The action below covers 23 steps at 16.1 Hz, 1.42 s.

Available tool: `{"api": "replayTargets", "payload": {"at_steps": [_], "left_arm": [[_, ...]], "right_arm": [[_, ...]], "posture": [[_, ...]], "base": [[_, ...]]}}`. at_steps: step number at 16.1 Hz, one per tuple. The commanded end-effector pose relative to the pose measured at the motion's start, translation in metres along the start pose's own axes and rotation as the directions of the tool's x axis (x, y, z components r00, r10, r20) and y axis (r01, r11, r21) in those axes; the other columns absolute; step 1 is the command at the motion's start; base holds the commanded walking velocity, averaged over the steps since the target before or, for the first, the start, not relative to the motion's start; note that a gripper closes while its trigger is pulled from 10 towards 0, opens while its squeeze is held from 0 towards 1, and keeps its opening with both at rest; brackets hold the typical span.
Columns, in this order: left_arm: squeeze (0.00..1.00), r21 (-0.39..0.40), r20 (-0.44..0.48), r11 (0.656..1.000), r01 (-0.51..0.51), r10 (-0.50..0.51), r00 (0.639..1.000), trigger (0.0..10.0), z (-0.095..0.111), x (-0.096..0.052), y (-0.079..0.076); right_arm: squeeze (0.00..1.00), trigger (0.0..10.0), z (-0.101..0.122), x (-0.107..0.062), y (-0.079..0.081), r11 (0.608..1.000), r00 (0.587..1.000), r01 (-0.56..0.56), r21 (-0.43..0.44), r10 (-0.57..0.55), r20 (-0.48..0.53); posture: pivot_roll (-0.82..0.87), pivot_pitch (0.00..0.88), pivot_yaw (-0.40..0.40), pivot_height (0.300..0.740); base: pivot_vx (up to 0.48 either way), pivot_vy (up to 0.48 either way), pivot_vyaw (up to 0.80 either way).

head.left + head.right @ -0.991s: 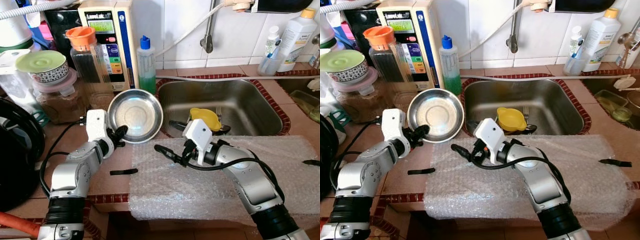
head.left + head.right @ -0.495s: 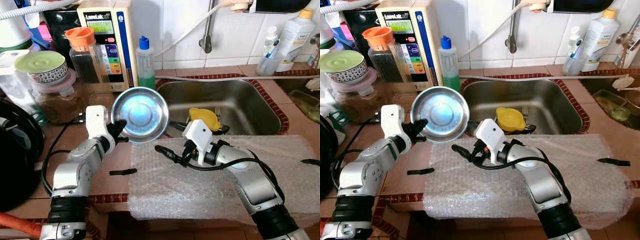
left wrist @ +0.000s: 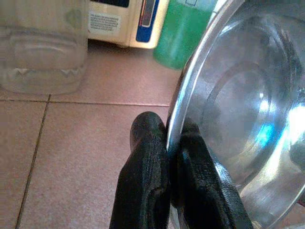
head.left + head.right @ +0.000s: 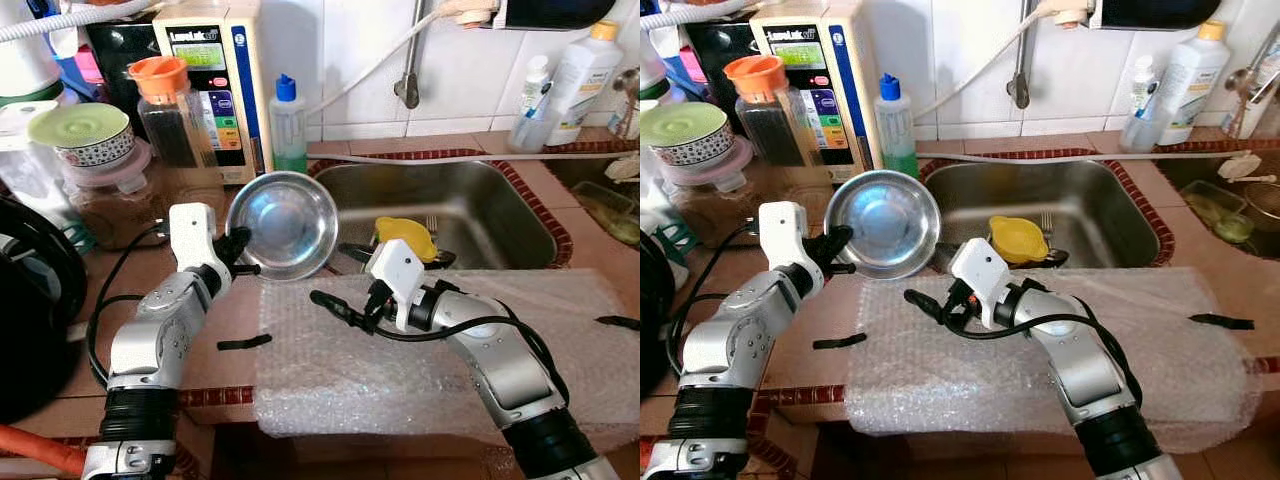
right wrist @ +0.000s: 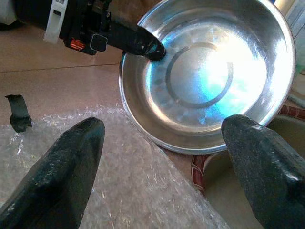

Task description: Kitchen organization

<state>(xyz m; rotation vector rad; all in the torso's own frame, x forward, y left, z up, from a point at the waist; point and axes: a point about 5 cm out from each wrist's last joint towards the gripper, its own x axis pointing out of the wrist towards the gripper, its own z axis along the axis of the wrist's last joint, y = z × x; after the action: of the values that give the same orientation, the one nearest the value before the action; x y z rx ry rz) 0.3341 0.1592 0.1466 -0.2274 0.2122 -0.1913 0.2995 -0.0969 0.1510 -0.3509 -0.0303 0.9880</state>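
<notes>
We hold a steel bowl (image 4: 283, 224) by its rim, tilted up over the tabletop (image 4: 232, 318) at the sink's left edge.

Going from large to small: the sink (image 4: 470, 215) holds a yellow cup (image 4: 407, 237) and a fork (image 4: 436, 224); a sheet of bubble wrap (image 4: 400, 365) covers the tabletop in front of it. The bowl stands almost on its side, its hollow facing us, near the corner of the wrap. Our left hand (image 4: 236, 252) pinches the bowl's rim, one finger (image 3: 145, 164) outside and one inside. Our right hand (image 4: 322, 301) hovers above the wrap, its fingers (image 5: 71, 162) spread wide and pointing toward the bowl, touching nothing. A strip of black tape (image 4: 245, 342) lies on the tiles beside the wrap.
</notes>
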Motion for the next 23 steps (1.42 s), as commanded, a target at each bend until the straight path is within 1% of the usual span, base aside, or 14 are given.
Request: {"api": "replayTargets", "payload": {"at_steps": [1, 3, 5, 6, 7, 8, 9, 10, 12, 15, 16, 18, 22, 23], "left_arm": [[0.0, 0.04, -0.034, 0.991, -0.128, 0.129, 0.991, 0.0, -0.006, -0.003, 0.021], [0.0, 0.048, 0.012, 0.985, -0.168, 0.168, 0.986, 0.0, 0.0, -0.003, 0.025], [0.0, 0.109, 0.106, 0.965, -0.237, 0.226, 0.968, 0.0, 0.012, -0.004, 0.031], [0.0, 0.146, 0.143, 0.957, -0.252, 0.232, 0.962, 0.0, 0.018, -0.005, 0.032], [0.0, 0.134, 0.166, 0.959, -0.249, 0.226, 0.96, 0.0, 0.021, -0.006, 0.031], [0.0, 0.132, 0.176, 0.961, -0.243, 0.218, 0.96, 0.0, 0.022, -0.006, 0.03], [0.0, 0.108, 0.21, 0.973, -0.205, 0.179, 0.961, 0.0, 0.025, -0.007, 0.024], [0.0, 0.101, 0.225, 0.978, -0.185, 0.159, 0.961, 0.0, 0.026, -0.006, 0.021], [0.0, 0.081, 0.293, 0.994, -0.075, 0.048, 0.955, 0.0, 0.034, -0.007, 0.006], [0.0, 0.101, 0.34, 0.994, 0.033, -0.065, 0.938, 0.0, 0.043, -0.008, -0.011], [0.0, 0.107, 0.351, 0.993, 0.053, -0.087, 0.932, 0.0, 0.044, -0.009, -0.015], [0.0, 0.117, 0.36, 0.987, 0.107, -0.143, 0.922, 0.0, 0.045, -0.009, -0.025], [0.0, 0.136, 0.34, 0.979, 0.155, -0.193, 0.92, 0.0, 0.039, -0.009, -0.034], [0.0, 0.147, 0.333, 0.972, 0.182, -0.222, 0.917, 0.0, 0.038, -0.01, -0.04]], "right_arm": [[0.0, 10.0, 0.005, 0.002, -0.002, 1.0, 1.0, -0.008, -0.026, 0.008, 0.012], [0.0, 10.0, 0.005, 0.002, -0.003, 1.0, 1.0, 0.0, -0.031, 0.001, 0.013], [0.0, 10.0, 0.007, 0.003, -0.009, 0.998, 0.999, 0.045, -0.044, -0.045, 0.019], [0.0, 10.0, 0.008, 0.003, -0.015, 0.994, 0.995, 0.098, -0.05, -0.097, 0.027], [0.0, 10.0, 0.011, 0.003, -0.025, 0.984, 0.984, 0.173, -0.04, -0.172, 0.043], [0.0, 10.0, 0.012, 0.002, -0.03, 0.978, 0.977, 0.207, -0.032, -0.205, 0.053], [0.0, 10.0, 0.015, 0.001, -0.039, 0.965, 0.963, 0.263, -0.026, -0.26, 0.069], [0.0, 10.0, 0.016, 0.0, -0.044, 0.958, 0.956, 0.286, -0.026, -0.283, 0.077], [0.0, 10.0, 0.02, -0.001, -0.056, 0.932, 0.929, 0.362, -0.029, -0.358, 0.097], [0.0, 10.0, 0.022, 0.0, -0.064, 0.921, 0.917, 0.388, -0.028, -0.383, 0.107], [0.0, 10.0, 0.022, 0.001, -0.066, 0.919, 0.915, 0.394, -0.03, -0.389, 0.109], [0.0, 10.0, 0.025, 0.003, -0.071, 0.909, 0.903, 0.417, -0.021, -0.412, 0.121], [0.0, 10.0, 0.026, 0.009, -0.074, 0.906, 0.898, 0.424, 0.0, -0.42, 0.131], [0.0, 10.0, 0.027, 0.015, -0.076, 0.902, 0.893, 0.431, 0.018, -0.429, 0.135]], "posture": [[-0.25, 0.025, 0.061, 0.74], [-0.24, 0.025, 0.061, 0.74], [-0.24, 0.025, 0.06, 0.74], [-0.24, 0.024, 0.059, 0.74], [-0.24, 0.024, 0.06, 0.74], [-0.24, 0.024, 0.06, 0.74], [-0.24, 0.023, 0.057, 0.74], [-0.24, 0.022, 0.057, 0.74], [-0.24, 0.021, 0.056, 0.74], [-0.23, 0.019, 0.055, 0.74], [-0.23, 0.017, 0.054, 0.74], [-0.23, 0.017, 0.054, 0.74], [-0.23, 0.016, 0.055, 0.74], [-0.23, 0.016, 0.057, 0.74]], "base": [[0.0, 0.0, 0.0], [0.0, 0.0, 0.0], [0.0, 0.0, 0.0], [0.0, 0.0, 0.0], [0.0, 0.0, 0.0], [0.0, 0.0, 0.0], [0.0, 0.0, 0.0], [0.0, 0.0, 0.0], [0.0, 0.0, 0.0], [0.0, 0.0, 0.0], [0.0, 0.0, 0.0], [0.0, 0.0, 0.0], [0.0, 0.0, 0.0], [0.0, 0.0, 0.0]]}}
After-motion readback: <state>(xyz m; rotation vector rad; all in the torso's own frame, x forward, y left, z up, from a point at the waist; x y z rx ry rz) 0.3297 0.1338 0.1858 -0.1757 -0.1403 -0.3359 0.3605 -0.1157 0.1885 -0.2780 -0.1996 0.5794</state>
